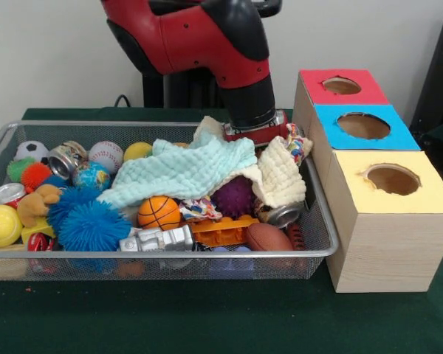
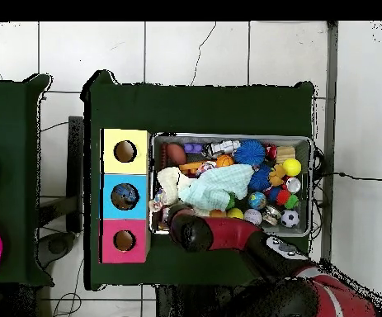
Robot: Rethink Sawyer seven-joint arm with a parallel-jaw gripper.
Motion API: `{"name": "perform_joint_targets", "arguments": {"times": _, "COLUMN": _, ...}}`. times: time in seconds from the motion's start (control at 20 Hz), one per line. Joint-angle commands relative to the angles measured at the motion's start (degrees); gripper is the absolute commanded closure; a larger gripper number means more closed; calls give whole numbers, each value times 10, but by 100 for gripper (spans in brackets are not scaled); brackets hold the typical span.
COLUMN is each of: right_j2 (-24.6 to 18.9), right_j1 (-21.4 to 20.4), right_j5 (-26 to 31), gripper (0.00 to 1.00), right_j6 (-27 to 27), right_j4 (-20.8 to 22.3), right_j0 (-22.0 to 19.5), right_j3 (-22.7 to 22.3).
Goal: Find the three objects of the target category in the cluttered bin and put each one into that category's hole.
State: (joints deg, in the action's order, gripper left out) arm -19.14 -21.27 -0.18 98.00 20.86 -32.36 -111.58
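Observation:
The wire mesh bin (image 1: 170,254) sits on the green table, full of toys; it also shows in the overhead view (image 2: 227,137). The hole in the blue-topped box (image 1: 363,125) is to the bin's right; in the overhead view this hole (image 2: 125,196) shows something bluish inside. My gripper (image 1: 255,135) is lowered into the bin's far right corner, behind a mint cloth (image 1: 184,169) and a cream cloth (image 1: 280,173). Its tips are hidden. In the overhead view the gripper (image 2: 177,219) is at the bin corner nearest the red and blue boxes.
The red-topped box (image 1: 341,85) and yellow-topped box (image 1: 393,179) flank the blue one. The bin holds a basketball (image 1: 159,212), blue spiky balls (image 1: 92,225), a purple spiky ball (image 1: 234,195), a football (image 1: 268,237), a baseball (image 1: 105,155), cans (image 1: 65,157) and a silver toy (image 1: 159,240).

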Motion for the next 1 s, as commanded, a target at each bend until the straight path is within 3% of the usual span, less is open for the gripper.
{"name": "perform_joint_targets", "arguments": {"times": 0.05, "right_j2": 122, "right_j1": 75, "right_j5": -156, "gripper": 0, "right_j6": 47, "right_j4": 44, "right_j0": 30, "right_j3": 154}}
{"name": "perform_joint_targets", "arguments": {"times": 0.25, "right_j2": 185, "right_j1": 76, "right_j5": -261, "gripper": 0, "right_j6": 27, "right_j4": 36, "right_j0": 65, "right_j3": 166}}
{"name": "perform_joint_targets", "arguments": {"times": 0.55, "right_j2": 233, "right_j1": 75, "right_j5": -381, "gripper": 0, "right_j6": -28, "right_j4": 44, "right_j0": 79, "right_j3": 180}}
{"name": "perform_joint_targets", "arguments": {"times": 1.0, "right_j2": 289, "right_j1": 58, "right_j5": -419, "gripper": 0, "right_j6": -43, "right_j4": 27, "right_j0": 114, "right_j3": 181}}
